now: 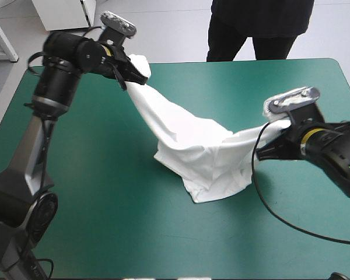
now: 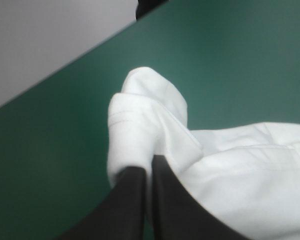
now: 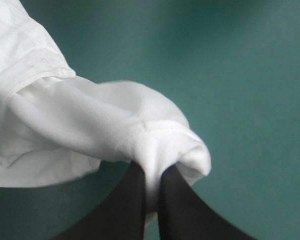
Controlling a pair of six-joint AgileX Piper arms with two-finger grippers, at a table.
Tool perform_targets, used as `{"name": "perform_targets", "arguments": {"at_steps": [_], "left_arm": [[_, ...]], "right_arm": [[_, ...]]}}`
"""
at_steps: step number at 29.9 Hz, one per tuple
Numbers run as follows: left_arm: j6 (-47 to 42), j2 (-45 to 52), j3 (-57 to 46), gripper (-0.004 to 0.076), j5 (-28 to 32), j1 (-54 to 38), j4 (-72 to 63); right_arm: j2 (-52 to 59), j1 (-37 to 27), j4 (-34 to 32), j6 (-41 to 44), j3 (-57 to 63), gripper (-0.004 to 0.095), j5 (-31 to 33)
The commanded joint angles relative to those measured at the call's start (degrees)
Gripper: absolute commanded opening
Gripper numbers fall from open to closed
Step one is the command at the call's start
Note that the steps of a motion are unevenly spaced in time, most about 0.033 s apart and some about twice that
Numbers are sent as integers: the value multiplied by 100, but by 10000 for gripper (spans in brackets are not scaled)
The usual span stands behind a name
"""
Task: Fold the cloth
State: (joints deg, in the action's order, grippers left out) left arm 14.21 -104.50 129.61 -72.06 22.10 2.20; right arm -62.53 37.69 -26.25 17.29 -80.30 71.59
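The left tool [image 1: 139, 74] is clamped on one end of the white T-shirt [image 1: 198, 154], lifted above the far left part of the teal-green tabletop [image 1: 105, 198]. The right tool [image 1: 278, 133] pinches another end near the right edge. The middle of the T-shirt sags onto the tabletop.

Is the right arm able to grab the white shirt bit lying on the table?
Probably not yet: the right arm's black-fingered gripper is shut on a raised end of the white short-sleeved T-shirt, so it must let go first. Nothing else blocks it.
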Motion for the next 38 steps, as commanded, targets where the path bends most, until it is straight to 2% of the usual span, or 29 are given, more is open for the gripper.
{"name": "perform_targets", "arguments": {"at_steps": [1,9,13,18,22,26,31,35,38], "left_arm": [[-52,900,455,-22,-142,0,53],[-36,2188,836,-22,94,0,-173],[-12,2714,852,-22,167,0,-459],[-12,2887,852,-22,-164,0,-607],[50,2875,852,-22,-164,0,-844],[-56,2877,339,-22,-172,0,-949],[-186,2950,-1103,-22,-172,0,-857],[-196,2851,-2309,-22,-88,0,-781],[-183,2555,-3070,-22,304,0,-633]], "right_arm": [[55,-95,-469,-332,-1123,-17,-3],[-226,-95,-408,-946,-3160,-17,-3],[-399,-95,-98,-1163,-4017,-17,-3],[-462,-95,329,-1163,-4309,-16,-3],[-462,-95,869,-1163,-4297,-16,-3],[-418,-95,1232,-948,-3763,-16,6],[-164,-95,1294,-553,-2143,-16,6],[-116,-95,864,-231,-845,-17,-64],[-227,-146,321,54,-145,-17,-522]]}}
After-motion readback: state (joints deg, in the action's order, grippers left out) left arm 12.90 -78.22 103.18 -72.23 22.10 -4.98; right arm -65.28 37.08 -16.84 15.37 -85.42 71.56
